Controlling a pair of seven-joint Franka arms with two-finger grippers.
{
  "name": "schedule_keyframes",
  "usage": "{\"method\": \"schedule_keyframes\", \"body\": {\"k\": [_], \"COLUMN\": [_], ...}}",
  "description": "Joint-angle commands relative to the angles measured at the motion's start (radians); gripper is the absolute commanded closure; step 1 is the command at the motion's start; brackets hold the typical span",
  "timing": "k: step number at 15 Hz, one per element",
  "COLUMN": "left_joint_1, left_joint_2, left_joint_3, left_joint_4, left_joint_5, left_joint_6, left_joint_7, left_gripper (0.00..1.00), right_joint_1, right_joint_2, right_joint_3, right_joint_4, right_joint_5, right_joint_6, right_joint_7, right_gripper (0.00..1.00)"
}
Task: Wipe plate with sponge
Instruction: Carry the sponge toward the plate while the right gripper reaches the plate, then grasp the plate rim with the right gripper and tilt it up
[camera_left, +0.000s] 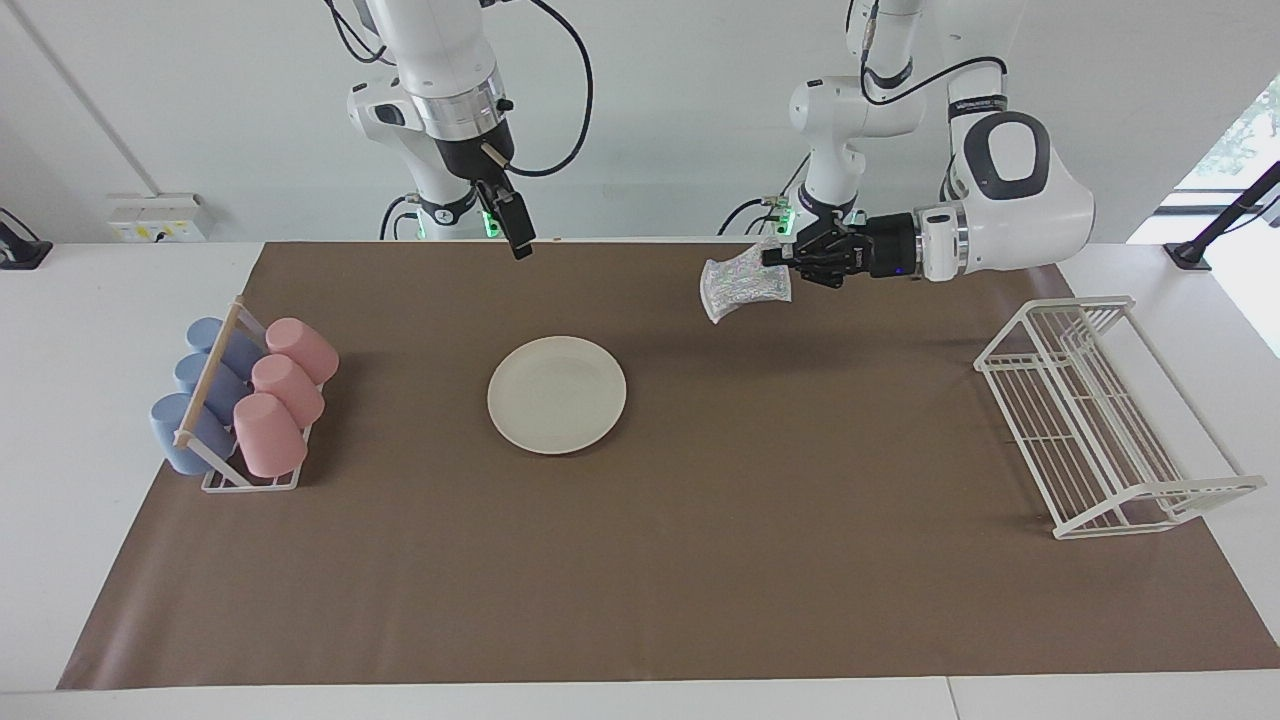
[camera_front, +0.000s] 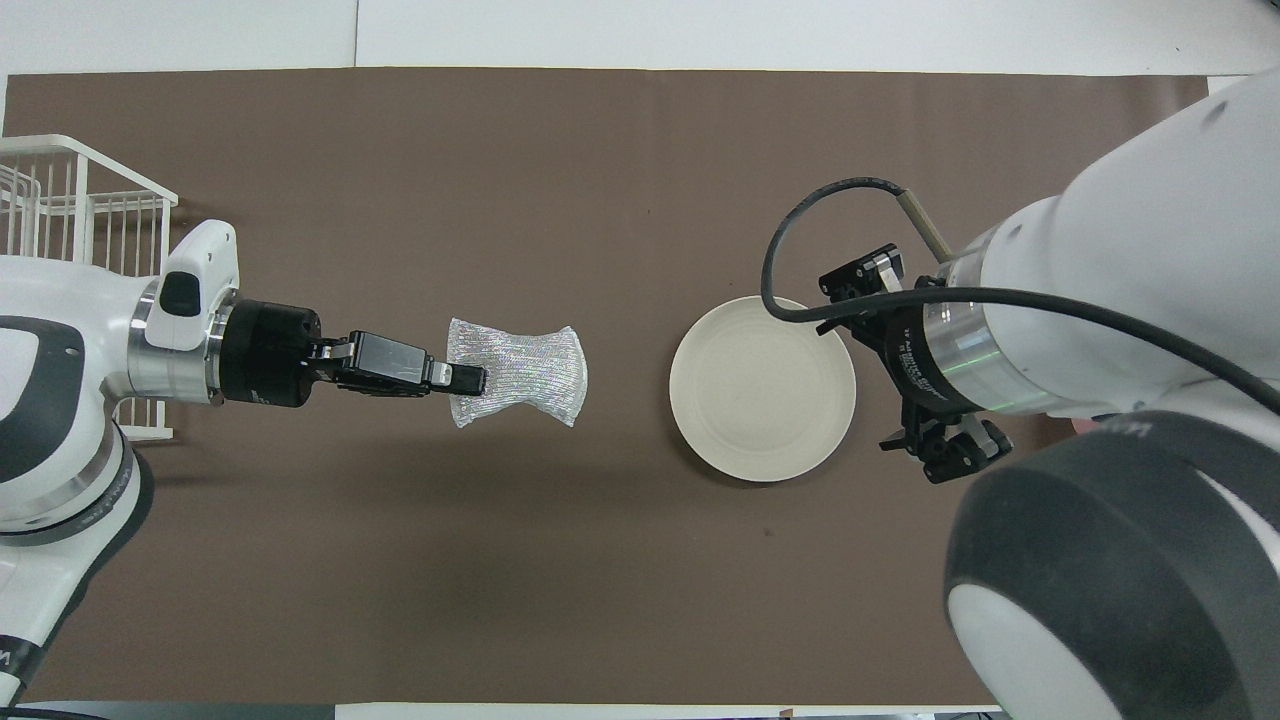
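I am a pair of arms at a table covered by a brown mat (camera_left: 700, 560). My left gripper (camera_left: 775, 262) is pinched on one edge of the sponge (camera_left: 743, 286), a silvery pad that hangs in the air above the mat, touching nothing else. The gripper points sideways, toward the right arm's end of the table, and the sponge sticks out from its tip in that same direction.

The plate (camera_left: 556, 394) lies flat on the mat near the middle, with nothing on it. It sits on from the sponge along the line my left gripper is pointing, toward the right arm's end, and well below it. In the overhead view a strip of bare mat shows between sponge (camera_front: 520, 372) and plate (camera_front: 762, 388).

My right gripper (camera_left: 516, 232) hangs high over the mat near its middle, with its fingers spread and holding nothing.

I judge the left arm must travel on sideways, then hand the sponge to the right gripper in the air.
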Motion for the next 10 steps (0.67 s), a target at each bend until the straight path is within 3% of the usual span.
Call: {"method": "schedule_keyframes", "body": {"k": [1,6,8,10], "left_joint_1": [-0.086,-0.152,-0.170,-0.177], "left_joint_2": [-0.101,-0.138,-0.144,-0.152], "left_joint_3": [0.010,0.008,0.005,0.005], "left_joint_4": [-0.147,-0.222,-0.231,-0.239], "left_joint_5": [-0.088,-0.141,-0.147,-0.147], "left_joint_6": [0.098,0.129,0.146,0.149], "left_joint_7": [0.115,0.278,0.304,0.327], "left_gripper": [1.00,1.00,1.00,1.00], "right_joint_1": [0.042,0.107,0.167,0.178], "right_joint_2": [-0.012,0.000,0.002,-0.001], "right_joint_3": [0.000,0.000,0.005,0.007], "right_joint_4": [-0.050,-0.069,-0.121,-0.144], "right_joint_5": [0.048,0.054,0.086,0.108], "right_joint_6": [0.074,0.120,0.227,0.264], "right_joint_7": [0.103,0.137,0.325,0.369], "right_gripper": [0.00,0.00,0.00,0.00]}}
